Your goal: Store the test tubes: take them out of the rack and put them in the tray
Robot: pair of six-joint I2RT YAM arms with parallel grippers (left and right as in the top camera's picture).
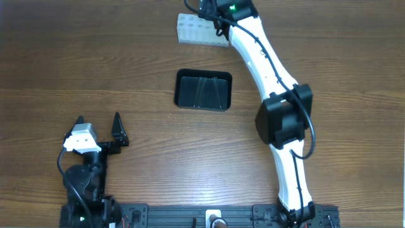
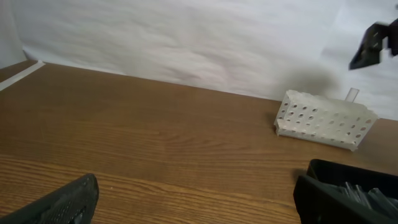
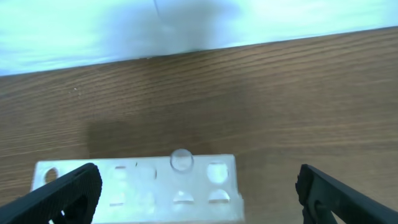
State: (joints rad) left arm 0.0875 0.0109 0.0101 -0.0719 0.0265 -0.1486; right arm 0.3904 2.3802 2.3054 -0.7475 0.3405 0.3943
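**Top view.** I see the white rack (image 1: 201, 30) at the far edge of the wooden counter (image 1: 95, 57). The black tray (image 1: 204, 90) sits nearer the arm bases, apart from the rack and roughly in line with it. Two clear tubes (image 1: 205, 90) lie side by side inside the tray. My right arm reaches up the counter and across to the rack. My left tool (image 1: 99, 118) hovers near its own base, well apart from both tray and rack. Its two fingers are spread wide with nothing between them.

**Right wrist view.** The right tool (image 3: 199, 171) is likewise spread wide and grips nothing. It hangs over the rack, which lies below and between its fingers. One test tube (image 3: 181, 160) stands upright in a hole near one end of the rack, its round mouth facing the camera.

**Left wrist view.** The top of that test tube juts above the rack's upper face. The right tool sits higher than the tube and clear of it, touching neither tube nor rack. A corner of the tray, with tubes lying in it, shows just beside one of the left tool's fingers.
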